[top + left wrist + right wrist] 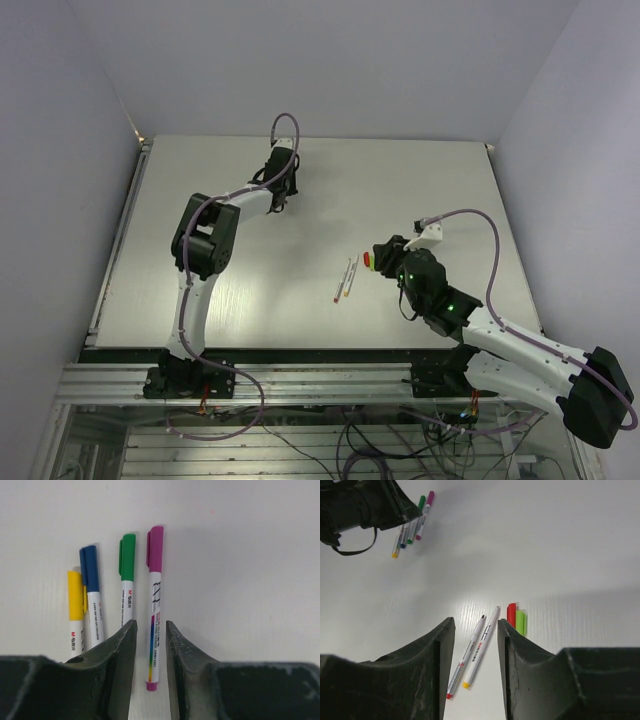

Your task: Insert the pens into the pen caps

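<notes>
Two uncapped pens lie side by side mid-table, one with a red end and one with a yellow end; both show in the top view. A red cap and a light green cap lie just right of their tips. My right gripper is open and hovers over these pens, empty. Far back, yellow, blue, green and magenta capped pens lie in a row. My left gripper is open, its fingers on either side of the magenta pen without touching it.
The capped row also shows in the right wrist view beside the left gripper. In the top view the red cap peeks out by the right gripper. Grey walls stand close on three sides of the table.
</notes>
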Action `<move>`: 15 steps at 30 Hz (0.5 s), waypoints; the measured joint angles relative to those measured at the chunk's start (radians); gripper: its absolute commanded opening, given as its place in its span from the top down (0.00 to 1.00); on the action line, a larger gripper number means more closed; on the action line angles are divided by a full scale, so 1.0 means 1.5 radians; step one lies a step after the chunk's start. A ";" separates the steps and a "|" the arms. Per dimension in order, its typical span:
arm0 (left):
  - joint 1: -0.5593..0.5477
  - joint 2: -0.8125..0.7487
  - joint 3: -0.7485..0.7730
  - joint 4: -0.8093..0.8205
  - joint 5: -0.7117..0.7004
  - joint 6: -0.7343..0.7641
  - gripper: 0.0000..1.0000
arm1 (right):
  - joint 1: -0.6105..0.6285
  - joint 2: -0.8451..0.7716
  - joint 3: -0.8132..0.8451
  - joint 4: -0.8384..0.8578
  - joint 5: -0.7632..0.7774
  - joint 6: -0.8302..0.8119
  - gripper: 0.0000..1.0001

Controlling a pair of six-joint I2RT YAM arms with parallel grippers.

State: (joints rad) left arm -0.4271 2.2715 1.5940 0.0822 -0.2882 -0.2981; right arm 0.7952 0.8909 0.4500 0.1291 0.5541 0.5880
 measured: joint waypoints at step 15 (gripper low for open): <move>-0.010 -0.229 -0.191 0.078 0.022 -0.021 0.56 | 0.000 -0.006 -0.024 0.043 0.113 0.026 0.24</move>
State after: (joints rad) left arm -0.4427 1.9285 1.3071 0.1989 -0.2550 -0.3298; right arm 0.7952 0.8825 0.4133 0.1932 0.7235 0.6277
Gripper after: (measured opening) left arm 0.436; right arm 0.786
